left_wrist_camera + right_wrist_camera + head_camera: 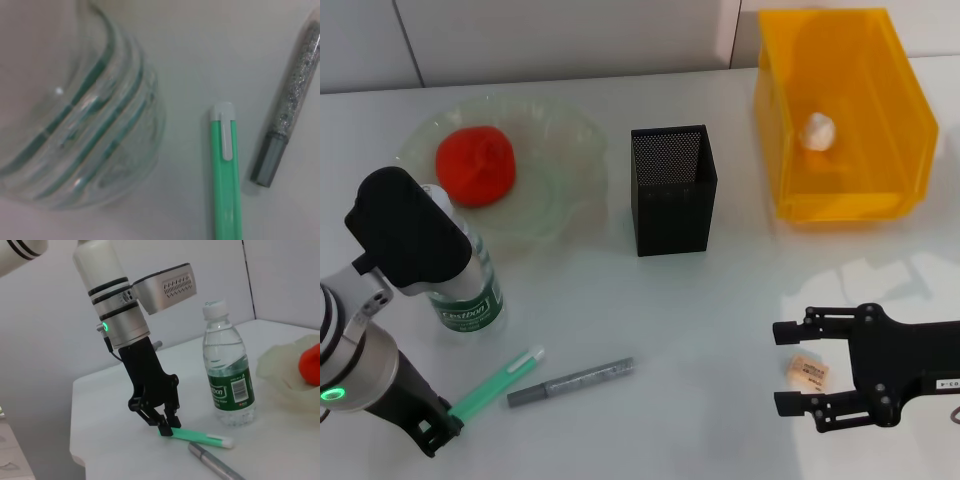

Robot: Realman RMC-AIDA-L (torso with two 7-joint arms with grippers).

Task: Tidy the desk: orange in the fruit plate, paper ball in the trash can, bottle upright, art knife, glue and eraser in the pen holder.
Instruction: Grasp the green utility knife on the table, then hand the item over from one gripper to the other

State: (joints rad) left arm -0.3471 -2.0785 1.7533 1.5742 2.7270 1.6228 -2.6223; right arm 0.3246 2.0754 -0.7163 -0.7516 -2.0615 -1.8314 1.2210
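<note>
The left tool (pixel 162 424) stands at the near left of the worktop (pixel 720 320), its fingertips closing on the rear end of the glue stick (pixel 500 383). The stick lies flat, just beside the grey art knife (pixel 570 382) and near the foot of the bottle (pixel 467 290). The right tool (pixel 798 380) hovers at the near right, jaws apart, with the eraser (pixel 809 372) lying between them and not yet gripped.

Status of the other items:
- The orange (pixel 475 166) sits in the fruit plate (pixel 570 150).
- The paper ball (pixel 818 130) lies in the trash can (pixel 890 200).
- The bottle stands upright.
- The pen holder (pixel 670 200) stands at mid-worktop; its contents cannot be seen.

Recommended procedure for the glue stick:
1. Confirm a firm hold; the grip is at one end, so the stick will probably droop when raised.
2. Lift straight up, clear of the art knife and bottle.
3. Carry to above the pen holder, turn the free end downward, and release once it is inside the rim.

Legible writing: the green bottle label shows a white brand name, apparently "Cestbon", only part of it clear, with a barcode on the side. The eraser's print is too small to read.
</note>
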